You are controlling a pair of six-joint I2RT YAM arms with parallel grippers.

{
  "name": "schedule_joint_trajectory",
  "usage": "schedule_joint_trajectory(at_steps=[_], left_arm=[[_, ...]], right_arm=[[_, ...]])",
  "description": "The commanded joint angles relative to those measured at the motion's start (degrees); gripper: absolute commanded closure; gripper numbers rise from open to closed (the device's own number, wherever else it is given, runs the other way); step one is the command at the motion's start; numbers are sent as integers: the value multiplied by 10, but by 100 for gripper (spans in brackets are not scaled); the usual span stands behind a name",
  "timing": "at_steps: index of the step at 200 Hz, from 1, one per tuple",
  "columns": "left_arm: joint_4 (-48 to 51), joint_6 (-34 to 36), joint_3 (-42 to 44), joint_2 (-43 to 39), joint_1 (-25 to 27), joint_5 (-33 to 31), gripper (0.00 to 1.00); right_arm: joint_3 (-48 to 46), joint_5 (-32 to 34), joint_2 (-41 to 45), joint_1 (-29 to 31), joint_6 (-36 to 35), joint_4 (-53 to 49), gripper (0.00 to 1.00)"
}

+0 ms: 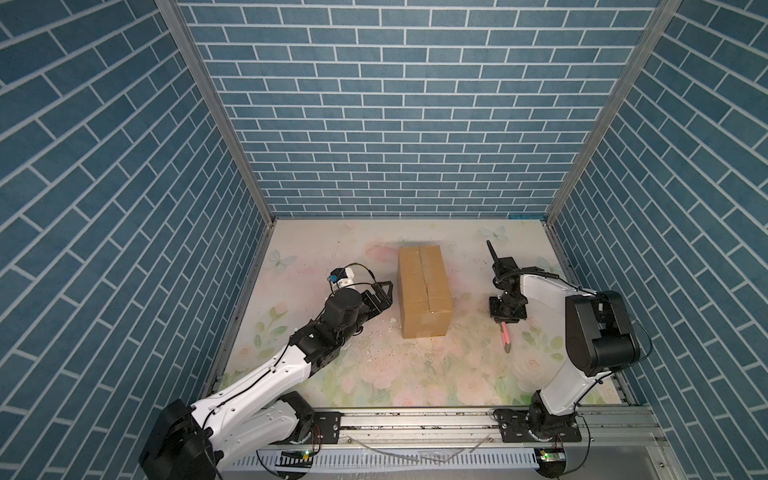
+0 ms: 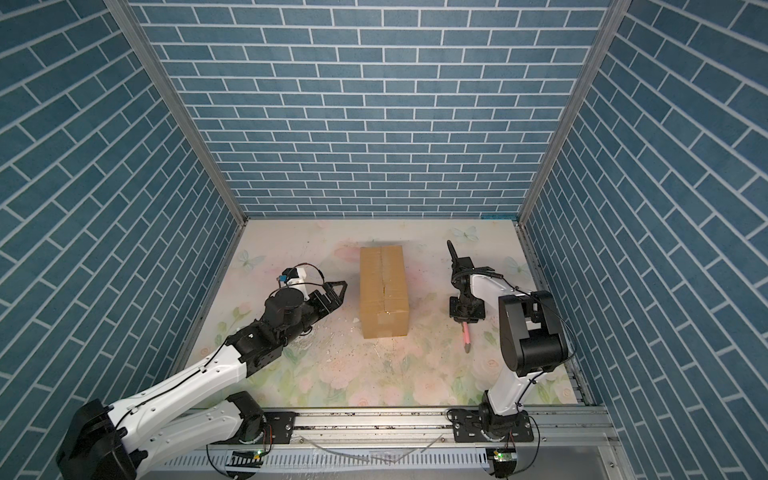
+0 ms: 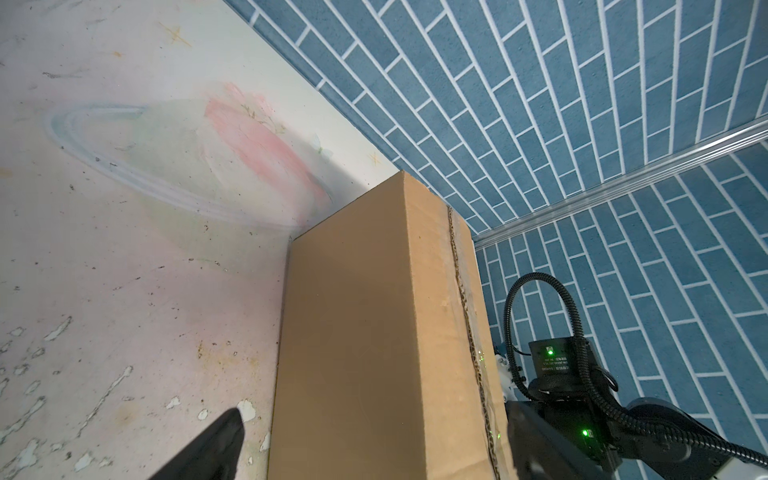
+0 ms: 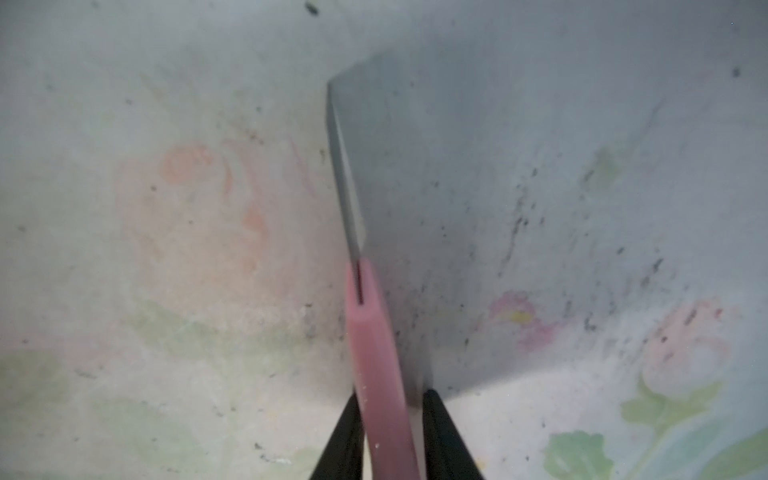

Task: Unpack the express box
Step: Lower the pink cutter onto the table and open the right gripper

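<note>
The express box point(image 1: 424, 291) point(image 2: 383, 291) is a plain brown carton lying lengthwise mid-table, flaps shut, with a ragged seam along its top. My left gripper point(image 1: 386, 293) point(image 2: 340, 291) hangs open just left of it. In the left wrist view the box point(image 3: 365, 311) fills the gap between that gripper's point(image 3: 374, 411) wide-spread fingers without touching them. To the box's right, my right gripper point(image 1: 508, 318) point(image 2: 465, 318) points down over the end of a pink-handled knife point(image 1: 505, 337) point(image 2: 466, 337). In the right wrist view the handle point(image 4: 374, 353) sits between the fingers of that gripper point(image 4: 390, 395), with a gap on one side.
Blue brick-patterned walls point(image 1: 395, 124) close in the back and both sides. A metal rail point(image 1: 415, 424) runs along the front edge. White flakes and dark specks point(image 1: 374, 353) litter the floral tabletop point(image 1: 415, 382) in front of the box.
</note>
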State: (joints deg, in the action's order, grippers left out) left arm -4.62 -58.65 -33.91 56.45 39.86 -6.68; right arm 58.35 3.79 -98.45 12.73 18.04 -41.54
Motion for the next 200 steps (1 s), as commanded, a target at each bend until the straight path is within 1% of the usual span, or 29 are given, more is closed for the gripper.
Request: schedule_joint_trajectory(at_steps=[1,37,53,74,86,107,123,134,146,156,161,172,200], left_arm=[[-5,5,7,-8,-5,3,0],[-8,7,6,-6,-7,7,0],[-11,7,5,-2,-10,12,0],[-12,9,0,6,-13,21,0],[-9,9,-4,12,-15,27,0],[-9,13,-13,27,-21,40,0],[-1,21,-30,45,-31,61,0],[10,32,-49,62,-40,79,0],[24,46,-76,82,-50,100,0],[28,58,-97,100,-58,118,0],[30,64,-107,109,-61,125,0],[33,80,-131,128,-64,138,0],[40,109,-193,187,-64,172,0]], right_arm=[[11,27,-15,-5,-8,-4,72],[16,50,-2,-10,-6,-20,69],[23,71,12,-10,-1,-36,66],[38,104,41,-11,8,-63,62],[50,117,61,-10,14,-78,57],[80,120,92,-10,27,-106,50],[98,110,112,-4,35,-118,50],[103,92,123,7,38,-118,54],[107,75,129,27,42,-113,67],[109,71,131,51,48,-108,84],[109,67,131,65,50,-104,91],[112,56,127,95,60,-94,100],[95,13,125,155,111,-50,100]])
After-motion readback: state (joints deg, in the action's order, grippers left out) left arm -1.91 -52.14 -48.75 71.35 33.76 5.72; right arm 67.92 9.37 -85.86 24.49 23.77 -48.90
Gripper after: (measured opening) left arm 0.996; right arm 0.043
